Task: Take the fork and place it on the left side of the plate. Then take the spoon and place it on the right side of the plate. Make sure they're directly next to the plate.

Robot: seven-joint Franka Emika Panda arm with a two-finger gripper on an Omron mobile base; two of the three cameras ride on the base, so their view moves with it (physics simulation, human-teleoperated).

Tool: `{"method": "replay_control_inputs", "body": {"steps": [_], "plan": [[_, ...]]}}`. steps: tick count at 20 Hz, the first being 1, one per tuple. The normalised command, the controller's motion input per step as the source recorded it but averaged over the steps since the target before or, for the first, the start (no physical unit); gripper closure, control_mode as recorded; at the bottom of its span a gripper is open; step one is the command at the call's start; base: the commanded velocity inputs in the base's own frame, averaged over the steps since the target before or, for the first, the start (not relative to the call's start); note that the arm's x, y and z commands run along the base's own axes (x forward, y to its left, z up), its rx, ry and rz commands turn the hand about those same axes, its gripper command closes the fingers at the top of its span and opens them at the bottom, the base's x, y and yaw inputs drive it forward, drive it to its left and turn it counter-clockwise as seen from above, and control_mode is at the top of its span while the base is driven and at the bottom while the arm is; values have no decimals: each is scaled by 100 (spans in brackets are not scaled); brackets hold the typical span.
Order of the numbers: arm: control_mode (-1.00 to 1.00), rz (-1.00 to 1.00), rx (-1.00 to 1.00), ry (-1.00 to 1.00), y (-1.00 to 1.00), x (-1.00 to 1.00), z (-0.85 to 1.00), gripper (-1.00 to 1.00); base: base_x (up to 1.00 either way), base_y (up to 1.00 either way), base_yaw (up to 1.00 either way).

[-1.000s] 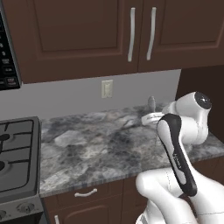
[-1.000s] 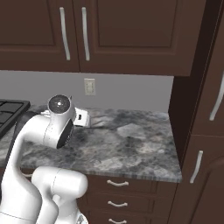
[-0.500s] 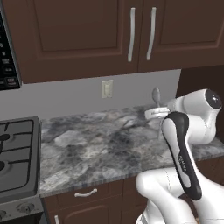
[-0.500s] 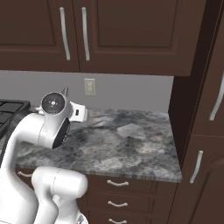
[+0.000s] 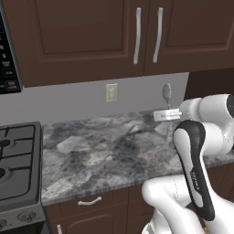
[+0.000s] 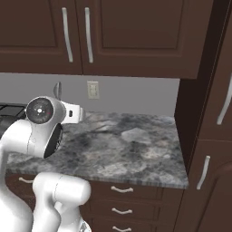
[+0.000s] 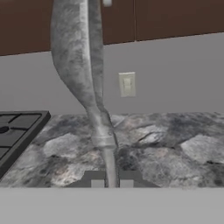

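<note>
My gripper (image 5: 169, 114) is shut on the spoon (image 5: 167, 93), which stands upright above the hand with its oval bowl on top, in front of the grey wall. In the hand view the spoon (image 7: 81, 65) runs tall and close, bowl at the top, and its thin handle drops between the two dark fingertips of the gripper (image 7: 111, 179). From the right base camera the spoon's bowl (image 6: 57, 89) peeks up behind the arm's round joint. The spoon hangs well above the granite counter (image 5: 100, 151). The plate and the fork are out of view.
A gas stove (image 5: 18, 155) borders the counter on the left. A wall outlet (image 5: 111, 92) sits on the backsplash under dark upper cabinets (image 5: 91, 36). A tall dark cabinet (image 6: 204, 113) closes off the counter's right end.
The hand has risen with the spoon, which now stands higher against the wall than a second ago. The gripper has stayed shut on it.
</note>
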Motion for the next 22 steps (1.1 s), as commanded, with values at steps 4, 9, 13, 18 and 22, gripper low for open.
{"method": "replay_control_inputs", "body": {"steps": [4,9,13,18,22], "plan": [[100,0,0,0,0,0,0,100,-33,4,0],[100,0,0,0,0,0,0,100,-54,5,0],[100,0,0,0,0,0,0,100,-88,21,2],[100,0,0,0,0,0,0,100,-100,47,8],[100,0,0,0,0,0,0,100,-100,64,10]]}}
